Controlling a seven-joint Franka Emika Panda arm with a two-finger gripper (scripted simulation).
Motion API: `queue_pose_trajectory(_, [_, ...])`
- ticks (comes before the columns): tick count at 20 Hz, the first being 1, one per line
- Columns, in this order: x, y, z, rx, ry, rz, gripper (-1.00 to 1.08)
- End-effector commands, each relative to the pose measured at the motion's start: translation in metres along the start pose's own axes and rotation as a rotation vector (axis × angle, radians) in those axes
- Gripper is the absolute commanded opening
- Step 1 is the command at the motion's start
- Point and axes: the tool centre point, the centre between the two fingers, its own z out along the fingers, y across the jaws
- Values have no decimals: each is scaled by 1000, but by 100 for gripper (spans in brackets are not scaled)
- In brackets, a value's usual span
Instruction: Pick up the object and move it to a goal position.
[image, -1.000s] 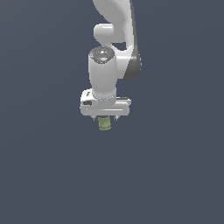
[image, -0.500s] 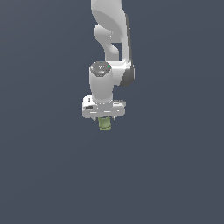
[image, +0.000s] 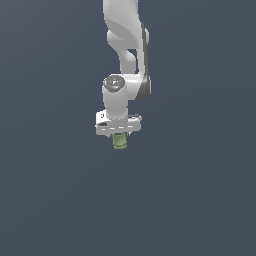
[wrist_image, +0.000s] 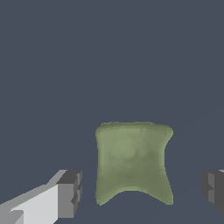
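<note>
While arm hangs over plain grey ground, claw (image: 119, 136) fingers stand apart flanking object (image: 119, 141), untouched.

The white arm (image: 125, 45) hangs straight down, its end effector (image: 119, 134) pointing downward with fingers (wrist_image: 65, 194) spread apart.

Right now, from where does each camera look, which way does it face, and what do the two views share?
Exterior view: it sits off the arm and looks at the white arm, the pincer and the green object resting below it.
Wrist view: it sits on the wrist and looks along the pincer at the object; two dark fingertips flank it with gaps.
Shared: the object and the pincer.
</note>
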Motion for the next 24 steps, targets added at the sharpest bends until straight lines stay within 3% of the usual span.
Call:
queue_pose_trajectory(1, [0, 0, 0, 0, 1, 0, 100])
queue_pose_trajectory(18, [-1, 0, 51, 0, 1, -3, 100])
queue_pose_trajectory(19, [-1, 0, 51, 0, 1, -3, -100])
queue_pose_trajectory(24, [-1, 0, 51, 0, 1, -3, -100])
